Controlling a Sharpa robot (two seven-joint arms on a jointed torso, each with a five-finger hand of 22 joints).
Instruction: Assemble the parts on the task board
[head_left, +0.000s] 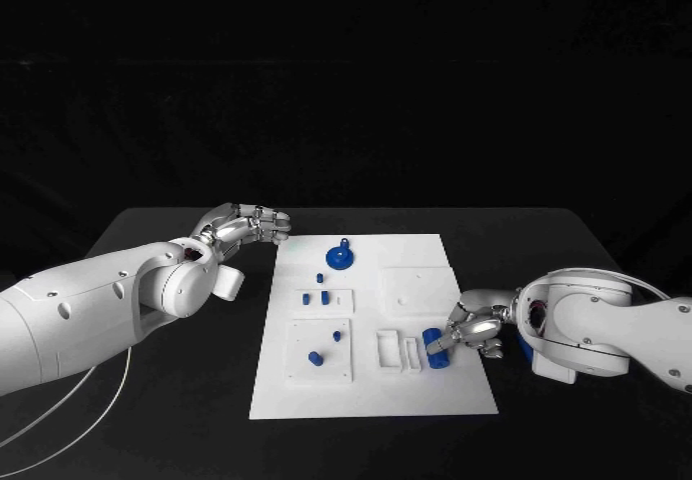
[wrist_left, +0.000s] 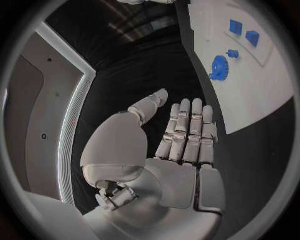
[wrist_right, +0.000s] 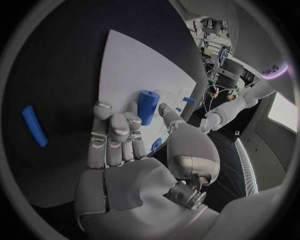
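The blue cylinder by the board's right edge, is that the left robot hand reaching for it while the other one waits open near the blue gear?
Not quite: the sides are swapped. The right robot hand is at the blue cylinder by the task board's right edge, as the head view shows. The left robot hand is the open one near the blue gear.

The left hand (wrist_left: 178, 150) is held flat over the black table (wrist_left: 144, 70), fingers (wrist_left: 187, 125) straight and together, holding nothing. Beyond its fingertips the task board (wrist_left: 250, 95) carries a blue gear (wrist_left: 219, 67) and two small blue blocks (wrist_left: 244, 32).
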